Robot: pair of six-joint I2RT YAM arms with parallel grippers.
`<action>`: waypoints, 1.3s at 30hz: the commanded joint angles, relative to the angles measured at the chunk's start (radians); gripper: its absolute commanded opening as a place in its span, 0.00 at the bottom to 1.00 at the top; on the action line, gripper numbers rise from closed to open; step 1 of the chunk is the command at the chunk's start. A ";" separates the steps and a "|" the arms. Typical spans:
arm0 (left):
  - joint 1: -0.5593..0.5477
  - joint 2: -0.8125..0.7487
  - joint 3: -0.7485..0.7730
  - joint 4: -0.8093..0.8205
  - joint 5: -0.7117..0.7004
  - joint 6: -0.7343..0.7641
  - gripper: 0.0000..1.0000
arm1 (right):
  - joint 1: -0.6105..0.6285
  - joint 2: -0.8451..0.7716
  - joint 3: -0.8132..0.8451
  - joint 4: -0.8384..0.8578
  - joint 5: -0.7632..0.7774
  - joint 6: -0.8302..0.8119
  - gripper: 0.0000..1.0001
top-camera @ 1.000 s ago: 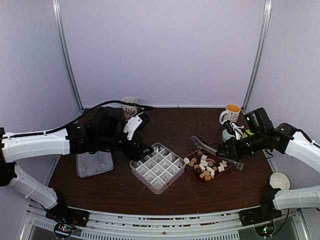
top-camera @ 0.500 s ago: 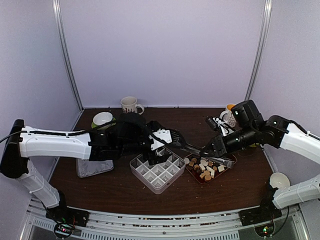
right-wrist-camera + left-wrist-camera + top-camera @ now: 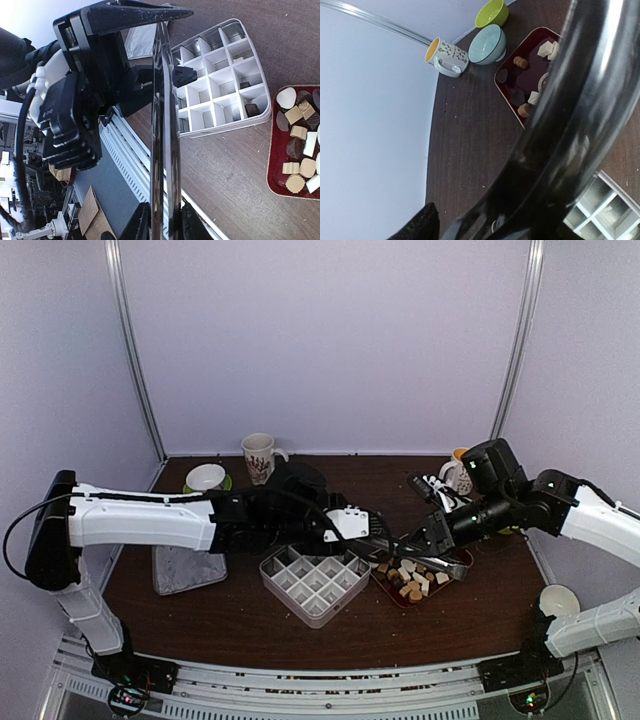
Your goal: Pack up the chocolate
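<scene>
Handing over tongs (image 3: pixel 162 125), apparently: right gripper (image 3: pixel 162 220) clenched on them; left gripper (image 3: pixel 366 528) straddling their left end, grasp undeterminable. Next: secure hold, then lift chocolate (image 3: pixel 412 575).

chocolate (image 3: pixel 411 575) on tray (image 3: pixel 270 165), right of grid box (image 3: pixel 315 585)

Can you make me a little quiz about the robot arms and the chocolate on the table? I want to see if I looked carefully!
1. Fill in the gap: the loose chocolate lies on a ___ tray.
2. What is the right pincer shut on? A) a mug B) the metal tongs C) a bowl
3. True or false: some cells of the white grid box have chocolate in them.
Key: 1 red; 2 B; 3 true.
</scene>
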 commanded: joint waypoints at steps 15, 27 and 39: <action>-0.023 0.032 0.076 -0.102 -0.058 0.062 0.28 | 0.025 0.047 0.084 -0.164 0.030 -0.163 0.48; -0.051 0.047 0.104 -0.113 -0.129 0.133 0.30 | 0.049 0.148 0.143 -0.290 0.048 -0.226 0.37; -0.072 0.052 0.120 -0.081 -0.147 0.153 0.32 | 0.060 0.176 0.126 -0.205 0.010 -0.192 0.24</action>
